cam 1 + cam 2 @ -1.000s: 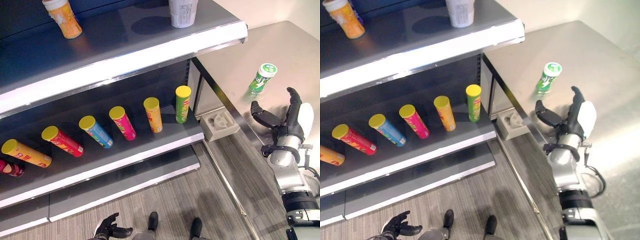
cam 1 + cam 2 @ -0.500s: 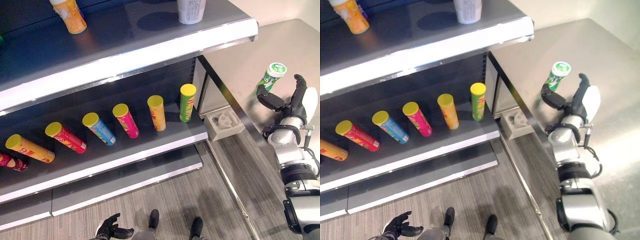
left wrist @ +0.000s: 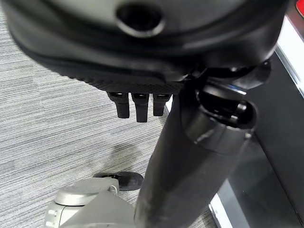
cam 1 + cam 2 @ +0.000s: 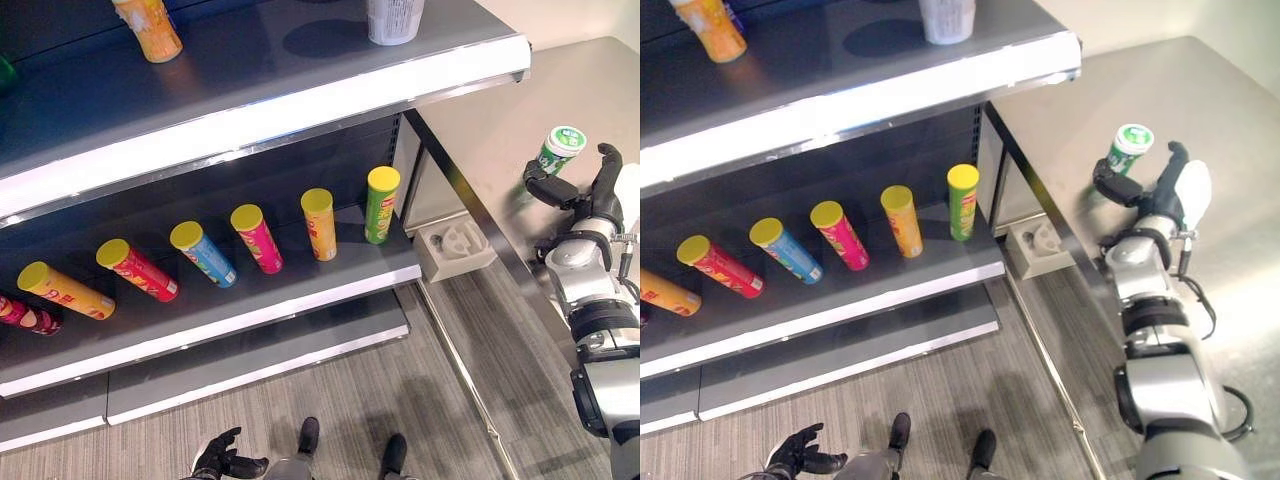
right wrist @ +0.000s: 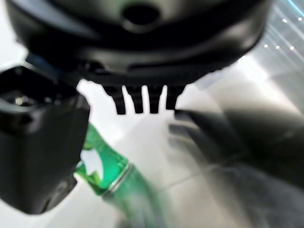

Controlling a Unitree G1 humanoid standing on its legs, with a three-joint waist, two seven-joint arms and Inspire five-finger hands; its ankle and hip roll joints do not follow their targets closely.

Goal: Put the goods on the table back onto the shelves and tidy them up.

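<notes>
A green can with a white lid (image 4: 558, 148) stands on the steel table (image 4: 480, 120) to the right of the shelves. My right hand (image 4: 592, 200) is right beside it and open: the thumb reaches the can's lower part, and the fingers stand straight on its other side. The right wrist view shows the can (image 5: 110, 176) between the thumb (image 5: 38, 147) and the straight fingers (image 5: 142, 102), not clasped. My left hand (image 4: 220, 458) hangs low over the floor with relaxed fingers (image 3: 137, 107).
The middle shelf (image 4: 250, 310) holds several yellow-lidded tubes, the green one (image 4: 380, 205) nearest the table. On the top shelf (image 4: 260, 110) stand an orange tube (image 4: 150, 28) and a white cup (image 4: 395, 20). A white box (image 4: 455, 247) sits on the floor by the table.
My right hand has travelled across the table to the green can, and its thumb now lies against the can's lower part. The view has shifted a little. The left hand stays put.
</notes>
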